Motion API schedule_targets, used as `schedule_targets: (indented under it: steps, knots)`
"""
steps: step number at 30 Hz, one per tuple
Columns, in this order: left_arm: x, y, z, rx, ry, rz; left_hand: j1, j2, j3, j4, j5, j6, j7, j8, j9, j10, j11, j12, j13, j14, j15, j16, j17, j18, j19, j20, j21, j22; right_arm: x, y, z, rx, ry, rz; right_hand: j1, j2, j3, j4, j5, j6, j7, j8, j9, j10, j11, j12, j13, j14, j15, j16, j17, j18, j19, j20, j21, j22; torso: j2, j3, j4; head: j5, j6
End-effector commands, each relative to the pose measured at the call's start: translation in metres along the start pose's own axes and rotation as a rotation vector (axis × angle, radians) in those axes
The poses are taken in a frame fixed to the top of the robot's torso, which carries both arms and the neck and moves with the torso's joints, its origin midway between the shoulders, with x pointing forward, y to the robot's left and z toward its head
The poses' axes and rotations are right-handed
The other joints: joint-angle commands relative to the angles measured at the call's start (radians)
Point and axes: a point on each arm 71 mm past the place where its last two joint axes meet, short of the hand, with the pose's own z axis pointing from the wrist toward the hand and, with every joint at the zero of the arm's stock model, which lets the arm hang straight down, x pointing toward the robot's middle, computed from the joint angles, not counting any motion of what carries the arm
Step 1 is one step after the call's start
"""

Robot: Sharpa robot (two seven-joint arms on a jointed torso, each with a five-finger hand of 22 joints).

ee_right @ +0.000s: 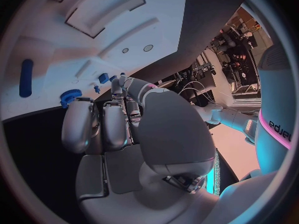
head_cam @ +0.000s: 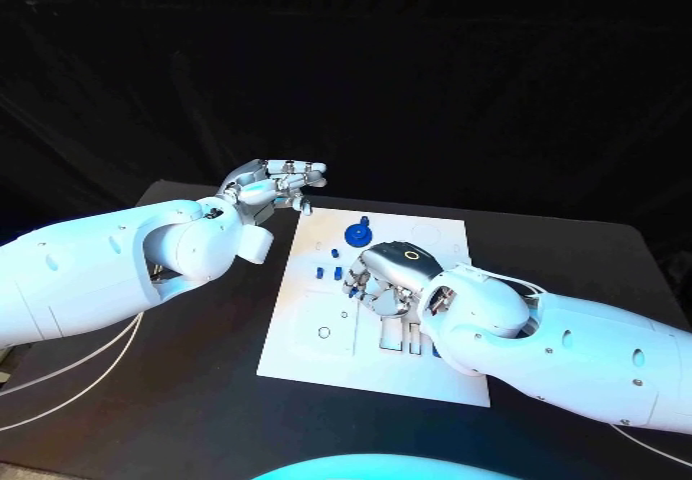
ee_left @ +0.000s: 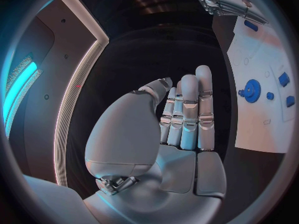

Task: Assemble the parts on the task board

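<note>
Judging by how the pieces lie, the assembly looks only begun: on the white task board (head_cam: 310, 345) a blue gear (head_cam: 356, 235) sits near the far edge, a few small blue parts (head_cam: 329, 271) lie loose just below it, and several shaped recesses on the near half of the board look unfilled. Whether the gear is already seated on its peg I cannot tell. The right hand (head_cam: 387, 280) hovers low over the middle of the board, fingers bent down close to the small parts; the right wrist view shows the fingertips just beside a small blue piece (ee_right: 103, 77), but I cannot tell whether anything is pinched. The left hand (head_cam: 274, 183) is raised off the far left corner of the board, fingers straight and together, holding nothing. Most of the placing seems left to do. The board rests on a black table (head_cam: 173, 400), with dark cloth hanging behind it and white cables trailing from the left arm.
</note>
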Motion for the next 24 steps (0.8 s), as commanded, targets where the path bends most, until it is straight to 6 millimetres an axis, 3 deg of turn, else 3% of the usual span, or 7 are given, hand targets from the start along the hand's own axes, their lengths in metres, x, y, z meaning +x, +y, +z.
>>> schedule_targets:
  steps: [1,6,9,13,19,24]
  knots:
    - [0.005,-0.001,0.000,0.011,0.031,0.010,0.004,0.007,0.000,-0.008,0.001,-0.008,0.001,0.002,-0.001,-0.006,-0.001,0.003,0.002,-0.004,0.004,-0.003,-0.001,0.014,0.007,0.000,-0.007,-0.002,0.010,0.002,0.004,-0.019,0.035,0.007,-0.002,0.007,0.007,0.002,0.002,-0.003,0.005,0.006,0.002,0.030,-0.032,-0.004,0.003,0.061,-0.004,0.007,0.001,-0.019,0.005,-0.007,0.001,0.001,0.001,0.0009,0.0000,0.010,-0.009]
    - [0.010,-0.001,0.001,0.017,0.046,0.014,0.004,0.007,0.000,-0.008,0.001,-0.008,0.001,0.002,-0.001,-0.006,-0.001,0.003,0.002,-0.004,0.004,-0.003,-0.001,0.014,0.007,0.000,-0.007,-0.002,0.021,0.001,0.008,-0.014,0.059,0.007,-0.002,0.007,0.007,0.002,0.002,-0.003,0.005,0.006,0.002,0.030,-0.032,-0.004,0.003,0.061,-0.004,0.007,0.001,-0.019,0.005,-0.007,0.001,0.001,0.002,-0.0002,0.0028,0.025,-0.017]
    - [0.013,-0.001,0.001,0.019,0.051,0.014,0.004,0.008,0.000,-0.009,0.001,-0.008,0.001,0.003,-0.001,-0.006,-0.001,0.004,0.002,-0.004,0.004,-0.003,-0.001,0.014,0.007,0.000,-0.007,-0.002,0.026,0.000,0.010,-0.004,0.070,0.013,-0.003,0.007,0.009,0.000,0.004,-0.004,0.007,0.005,0.003,0.030,-0.031,-0.006,0.003,0.061,-0.003,0.006,-0.001,-0.018,0.004,-0.007,-0.001,0.000,0.000,0.0016,-0.0010,0.034,-0.023]
    - [0.014,-0.001,0.002,0.020,0.055,0.014,0.004,0.008,0.000,-0.009,0.001,-0.008,0.001,0.003,-0.001,-0.006,-0.001,0.004,0.002,-0.004,0.004,-0.003,-0.001,0.014,0.007,0.000,-0.007,-0.002,0.030,-0.001,0.012,0.001,0.083,0.017,-0.003,0.007,0.010,0.000,0.005,-0.005,0.007,0.005,0.003,0.029,-0.031,-0.006,0.004,0.061,-0.003,0.006,0.000,-0.018,0.004,-0.007,-0.001,0.001,0.001,0.0019,-0.0011,0.043,-0.029]
    - [0.015,-0.001,0.002,0.019,0.055,0.015,0.002,0.007,-0.001,-0.010,0.001,-0.011,0.002,0.002,-0.002,-0.008,0.000,0.005,0.002,-0.005,0.004,-0.003,-0.002,0.013,0.007,0.001,-0.008,-0.003,0.034,-0.001,0.011,-0.002,0.114,0.013,-0.004,0.007,0.010,-0.001,0.006,-0.005,0.007,0.005,0.003,0.029,-0.030,-0.007,0.004,0.060,-0.003,0.007,0.000,-0.018,0.004,-0.007,-0.001,0.000,0.000,0.0015,-0.0001,0.048,-0.044]
    - [0.014,-0.001,0.002,0.017,0.054,0.016,0.001,0.007,-0.002,-0.011,0.001,-0.013,0.003,0.002,-0.002,-0.009,0.001,0.005,0.002,-0.005,0.005,-0.003,-0.002,0.013,0.007,0.001,-0.008,-0.003,0.035,-0.002,0.010,-0.001,0.118,0.009,-0.005,0.007,0.011,-0.002,0.007,-0.006,0.008,0.004,0.004,0.028,-0.030,-0.008,0.004,0.060,-0.002,0.008,0.000,-0.018,0.003,-0.007,-0.001,0.001,-0.001,0.0011,-0.0007,0.048,-0.049]
